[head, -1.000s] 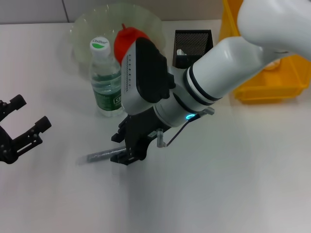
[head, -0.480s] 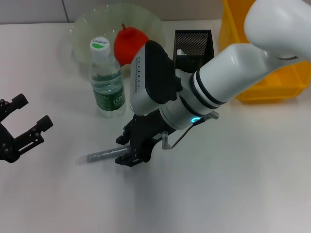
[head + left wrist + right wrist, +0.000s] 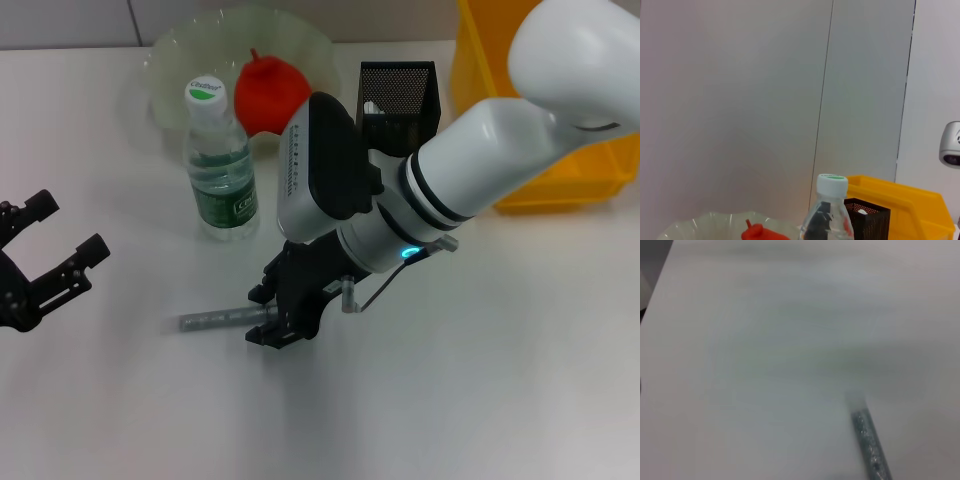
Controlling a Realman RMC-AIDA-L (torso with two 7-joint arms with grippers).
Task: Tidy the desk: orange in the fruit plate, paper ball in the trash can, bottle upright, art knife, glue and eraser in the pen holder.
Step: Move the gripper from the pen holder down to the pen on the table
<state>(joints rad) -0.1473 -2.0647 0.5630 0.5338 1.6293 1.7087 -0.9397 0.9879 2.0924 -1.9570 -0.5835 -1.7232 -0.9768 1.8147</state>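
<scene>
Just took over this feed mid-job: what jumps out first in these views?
The big white right arm fills the head view's middle, its black right gripper down at one end of a slim grey glitter glue stick lying flat on the white desk. Behind stand an upright clear water bottle and a red-orange fruit in the translucent plate.

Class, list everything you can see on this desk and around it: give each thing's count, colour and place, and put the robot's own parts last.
Fruit plate: one, clear pale green, far side of the desk.
Red fruit: one, red, in the fruit plate.
Bottle: one, clear with green label and white cap, upright in front of the plate.
Pen holder: one, black mesh, right of the plate.
Bin: one, yellow, far right.
Glitter stick: one, grey-green, lying flat on the desk.
Left gripper: one, black, open, at the left edge, holding nothing.
Right gripper: one, black, at the stick's right end.
</scene>
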